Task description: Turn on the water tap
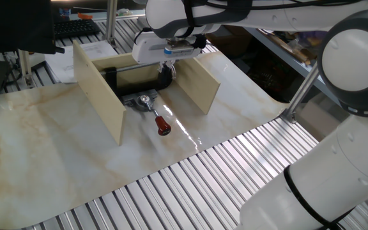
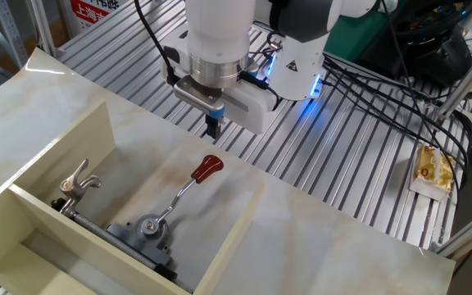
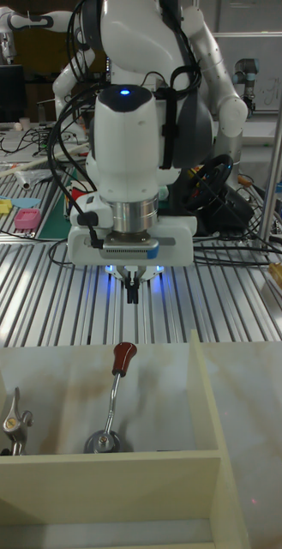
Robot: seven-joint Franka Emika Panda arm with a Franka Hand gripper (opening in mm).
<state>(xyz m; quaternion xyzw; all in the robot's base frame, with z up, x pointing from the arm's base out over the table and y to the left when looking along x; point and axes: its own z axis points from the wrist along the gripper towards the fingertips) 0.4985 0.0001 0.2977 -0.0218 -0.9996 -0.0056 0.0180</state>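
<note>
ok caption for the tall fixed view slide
Franka gripper hovers shut above the red-knobbed tap lever between two wooden walls.

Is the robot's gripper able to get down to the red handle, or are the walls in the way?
Probably yes. The gripper hangs above and just beyond the red handle, apart from it. The handle sits at the open end between the two walls, with nothing over it, so the way down looks free.
</note>
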